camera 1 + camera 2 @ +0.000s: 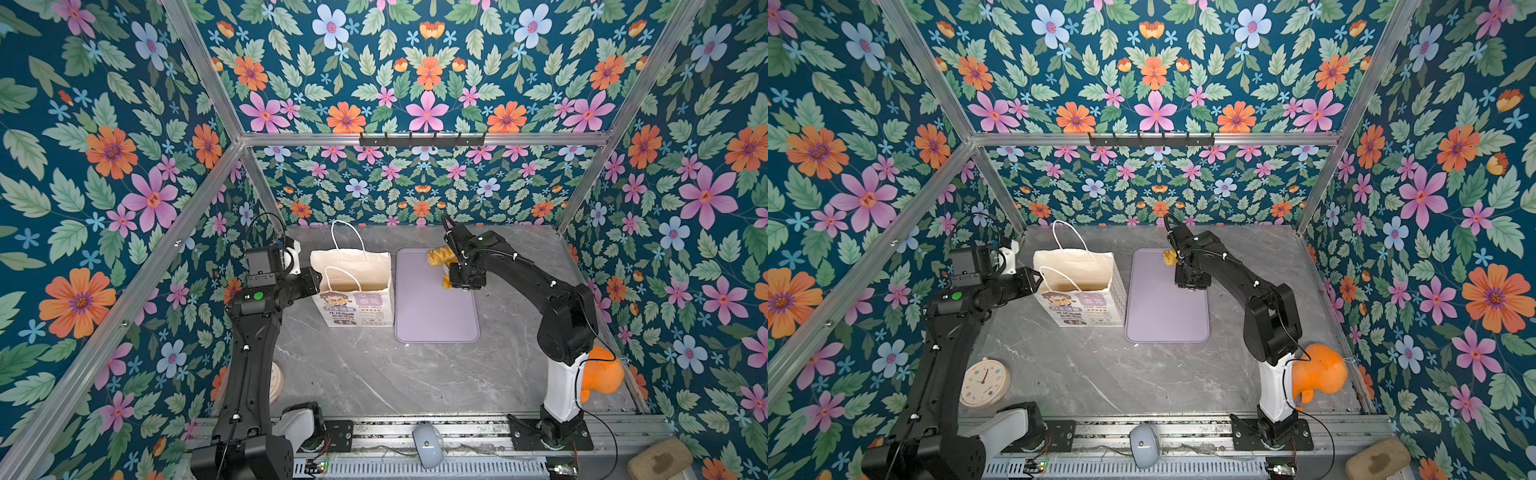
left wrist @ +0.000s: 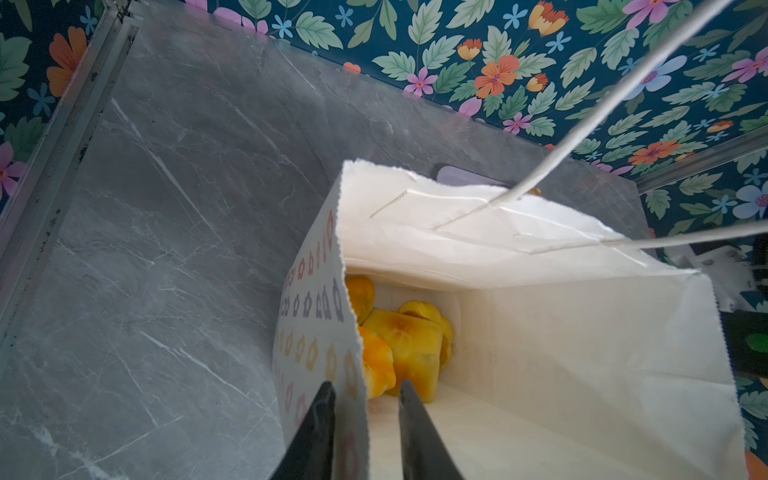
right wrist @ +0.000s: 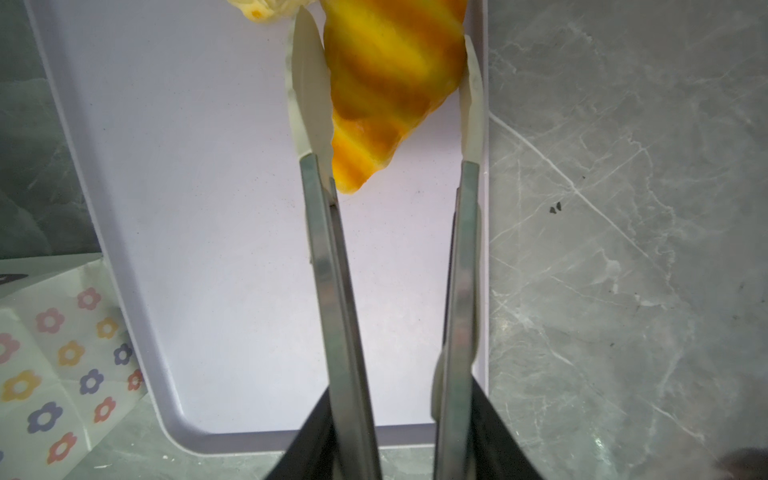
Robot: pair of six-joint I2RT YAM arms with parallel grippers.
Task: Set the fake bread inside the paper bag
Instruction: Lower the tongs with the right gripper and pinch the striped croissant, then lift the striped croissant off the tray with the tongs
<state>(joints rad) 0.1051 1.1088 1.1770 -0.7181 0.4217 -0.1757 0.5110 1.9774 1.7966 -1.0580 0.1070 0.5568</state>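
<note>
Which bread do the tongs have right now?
None yet; the striped croissant lies between the open white tips of the tongs. The braided pastry lies loose on the tray; the other breads sit in the bag.

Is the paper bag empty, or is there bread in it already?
Not empty. Looking into the open paper bag from the left wrist, several pieces of fake bread lie at its bottom. How many, I cannot tell.

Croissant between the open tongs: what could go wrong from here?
Glossy croissant not yet gripped between the white tips of the tongs; it may slip in transit. A cord handle arches over the open paper bag and could snag the tongs. Left pincer straddles the bag wall unclamped; a bump might tip it.
</note>
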